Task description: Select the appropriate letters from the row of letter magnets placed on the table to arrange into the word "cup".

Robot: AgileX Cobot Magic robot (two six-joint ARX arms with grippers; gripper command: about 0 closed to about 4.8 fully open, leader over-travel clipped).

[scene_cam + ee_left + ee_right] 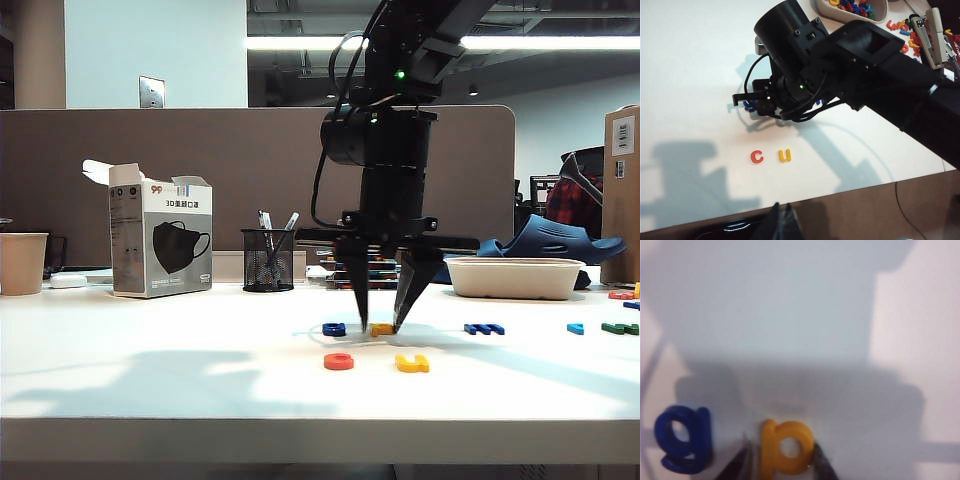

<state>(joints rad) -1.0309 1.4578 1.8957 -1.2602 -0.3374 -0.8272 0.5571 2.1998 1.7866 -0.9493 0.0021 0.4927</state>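
The right gripper (380, 326) is set down on the table (150, 380), its fingers (822, 465) partly open on both sides of the yellow-orange "p" (785, 447). A dark blue letter (684, 439) lies just beside the "p". The red "c" (339, 361) and yellow "u" (412, 363) are placed nearer the table's front edge than the "p". The left gripper (782, 222) is seen only partly; it is closed.

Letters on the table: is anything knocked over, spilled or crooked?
Nothing stands out. The red c and yellow u lie flat side by side; the right gripper straddles the orange p beside a blue g.
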